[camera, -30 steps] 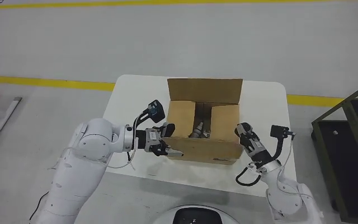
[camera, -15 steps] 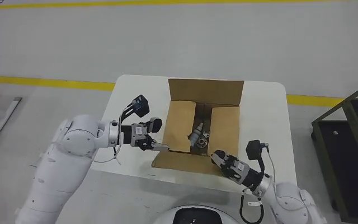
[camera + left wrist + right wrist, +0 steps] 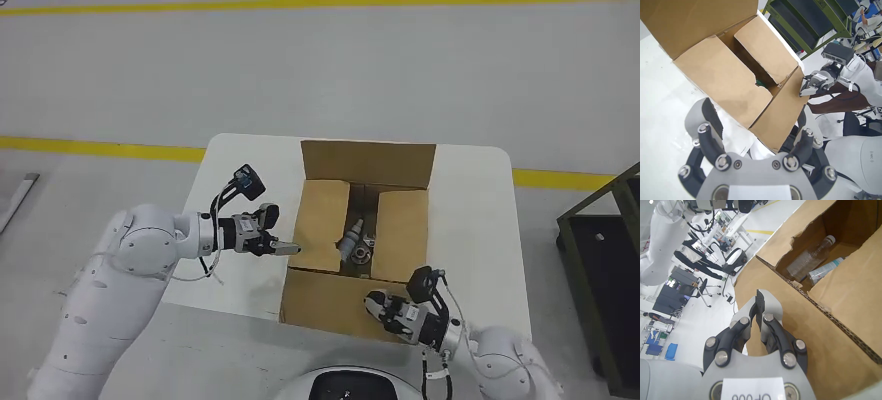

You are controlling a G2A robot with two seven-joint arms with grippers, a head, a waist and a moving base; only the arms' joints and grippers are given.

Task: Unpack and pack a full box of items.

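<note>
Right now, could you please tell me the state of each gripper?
Left gripper: open, holding nothing, beside the cardboard box.
Right gripper: shut, holding nothing, touching the box's near flap.

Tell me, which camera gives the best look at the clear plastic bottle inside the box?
The right wrist view: the clear bottle lies in the gap between the inner flaps of the box, white cap included. The top view shows it as a small greyish shape. In the left wrist view the flaps hide it.
</note>
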